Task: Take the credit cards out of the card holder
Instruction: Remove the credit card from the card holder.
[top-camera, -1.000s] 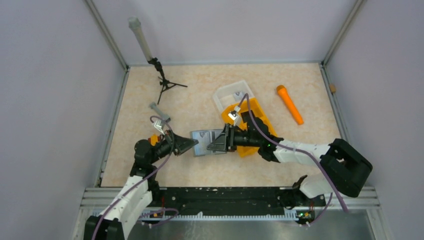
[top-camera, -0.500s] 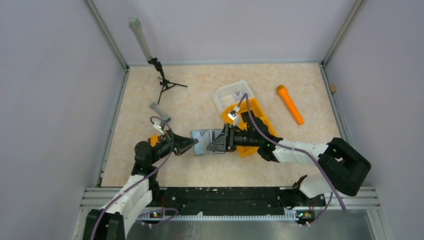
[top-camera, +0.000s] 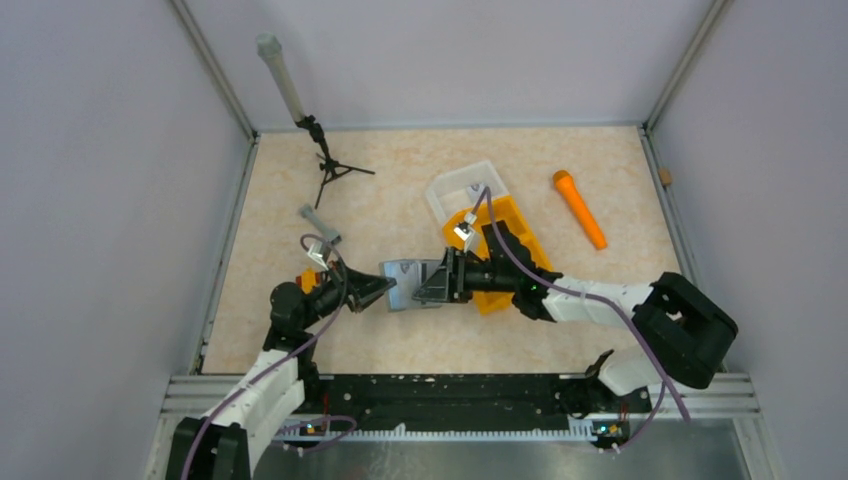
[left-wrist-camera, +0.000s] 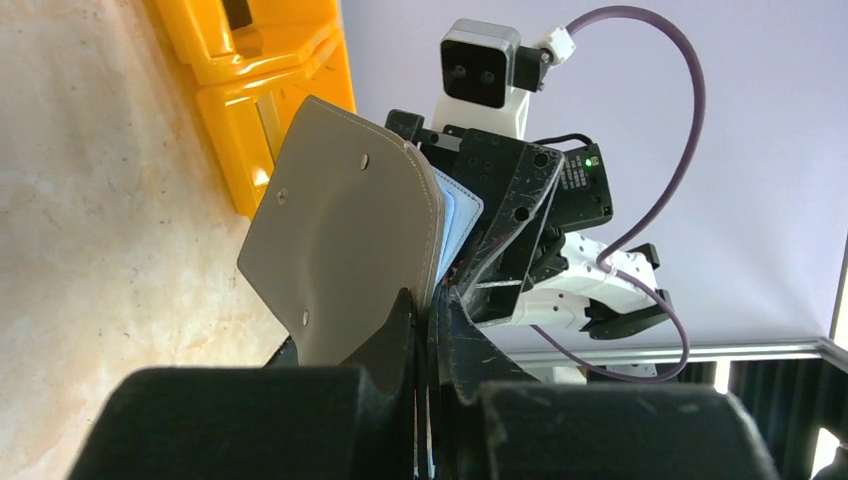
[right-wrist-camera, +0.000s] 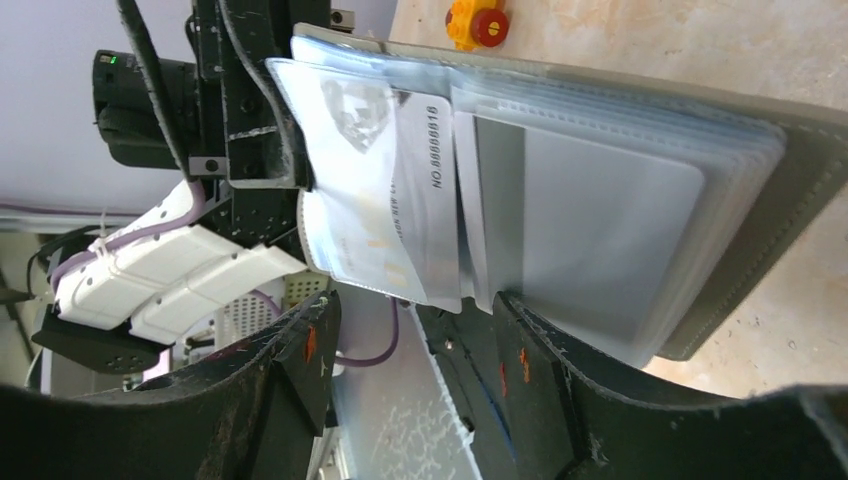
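Card holder (top-camera: 408, 283): open, above mid tabletop (top-camera: 400, 170) between the two arms, just beside the orange bin (top-camera: 522, 232). Left gripper (left-wrist-camera: 422, 310): jaws closed tight on the edge of the holder's grey cover. Right gripper (right-wrist-camera: 410, 305): jaws parted, nothing clamped, set at the free edge of the clear sleeves. Credit cards (right-wrist-camera: 610, 220): inside the sleeves, one pale card lying flat, one printed card on a sleeve fanned toward the left arm. The holder is clear of the tabletop
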